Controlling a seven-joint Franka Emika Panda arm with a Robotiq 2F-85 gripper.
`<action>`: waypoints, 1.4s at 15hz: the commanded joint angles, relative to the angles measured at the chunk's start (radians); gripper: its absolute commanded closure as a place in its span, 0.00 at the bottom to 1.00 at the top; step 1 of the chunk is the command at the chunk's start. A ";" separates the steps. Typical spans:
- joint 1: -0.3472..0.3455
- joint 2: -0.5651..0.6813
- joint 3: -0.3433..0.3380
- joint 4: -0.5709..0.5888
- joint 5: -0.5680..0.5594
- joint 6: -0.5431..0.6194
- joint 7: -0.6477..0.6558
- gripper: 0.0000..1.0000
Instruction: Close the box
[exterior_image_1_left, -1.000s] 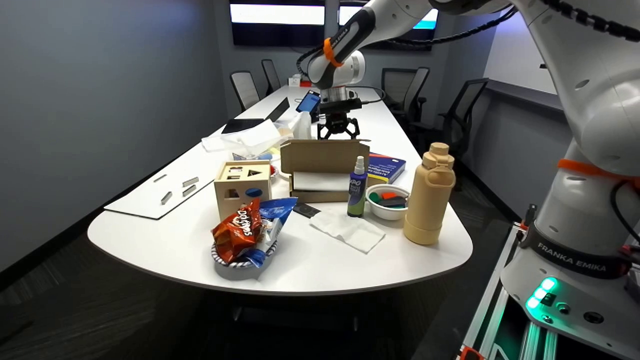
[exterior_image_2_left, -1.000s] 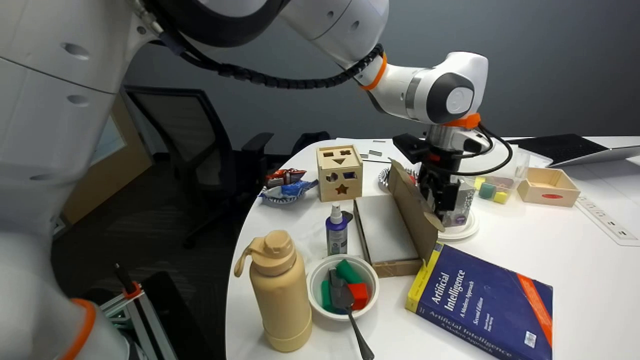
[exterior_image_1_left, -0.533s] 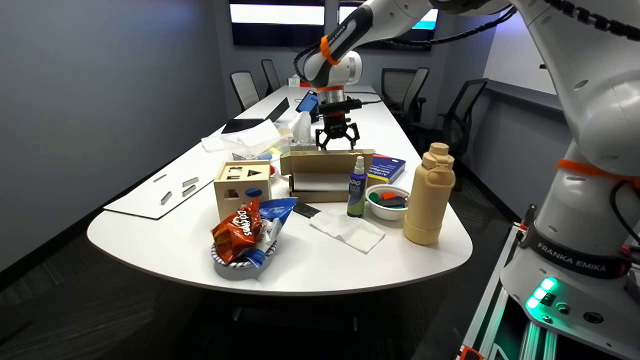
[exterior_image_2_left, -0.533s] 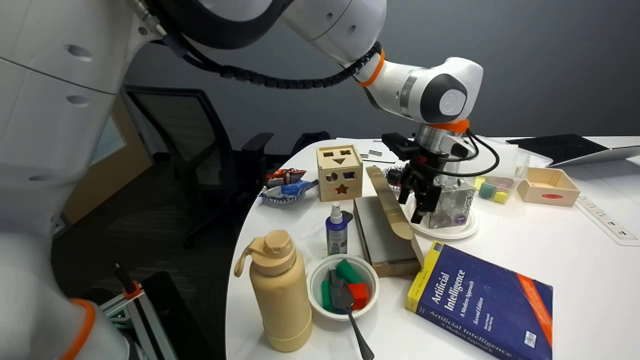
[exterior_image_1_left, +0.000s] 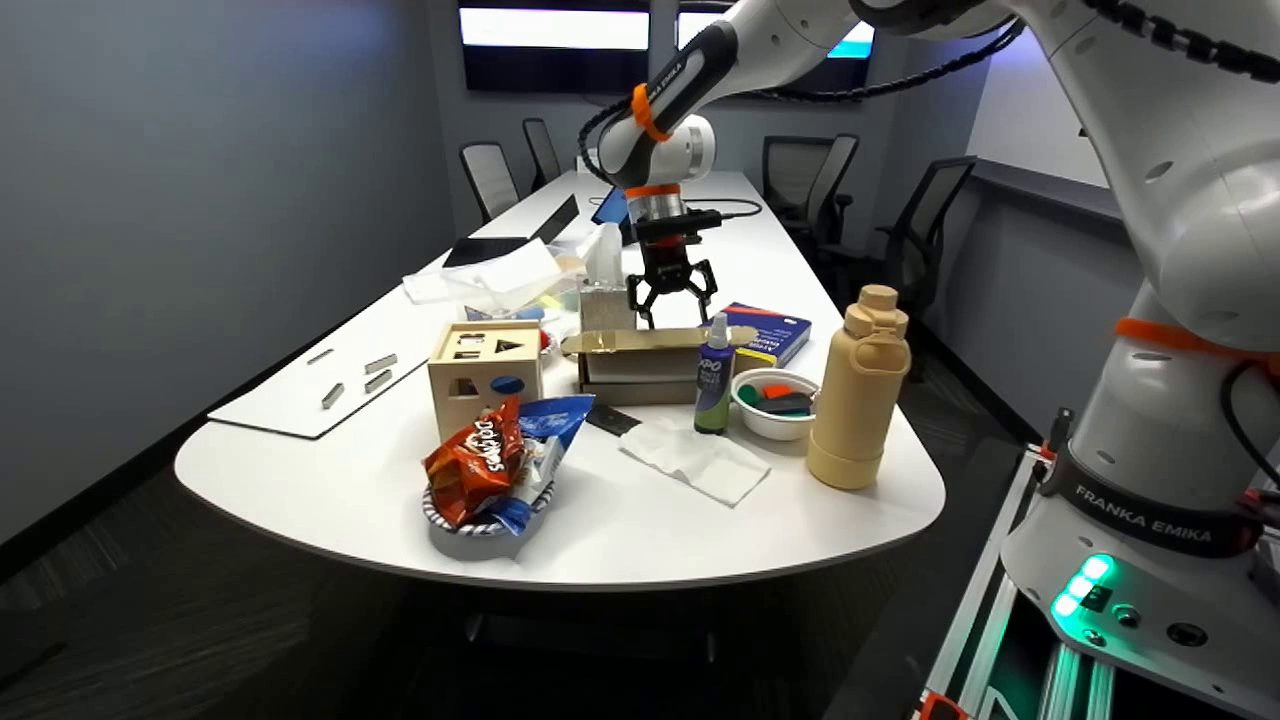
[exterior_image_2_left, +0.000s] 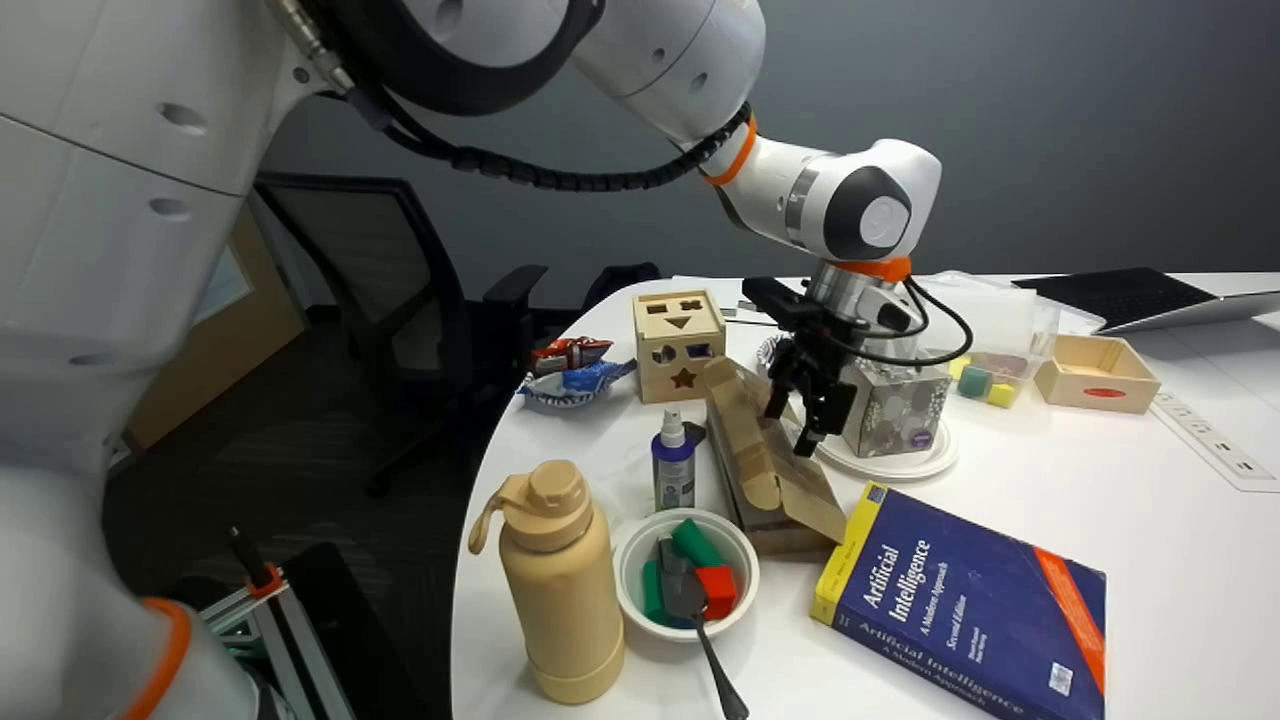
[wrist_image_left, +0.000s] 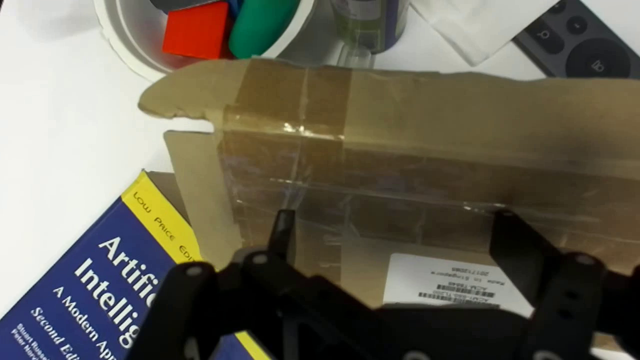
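One cardboard box (exterior_image_2_left: 762, 470) rests on the counter (exterior_image_2_left: 1180, 540), its lid (exterior_image_2_left: 803, 488) slanting, not yet closed. It should prove light and bendy, slick where taped; press near the free flap (wrist_image_left: 425, 107) rather than pinch. The one pincer (wrist_image_left: 394, 216) holds nothing, its two fingers (wrist_image_left: 283, 232) spread near the lid, contact unclear. Around the box, in an exterior view: one Artificial Intelligence textbook (exterior_image_2_left: 970, 600) at four o'clock, one bowl (exterior_image_2_left: 622, 578) at seven, one Expo spray bottle (exterior_image_2_left: 674, 468) at nine, one shape-sorter cube (exterior_image_2_left: 681, 350) at eleven.
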 joint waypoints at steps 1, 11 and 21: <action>-0.004 0.019 0.007 0.000 0.019 -0.023 -0.041 0.00; -0.006 0.057 0.014 -0.011 0.027 -0.015 -0.075 0.00; 0.007 0.035 0.035 -0.078 0.026 0.029 -0.105 0.00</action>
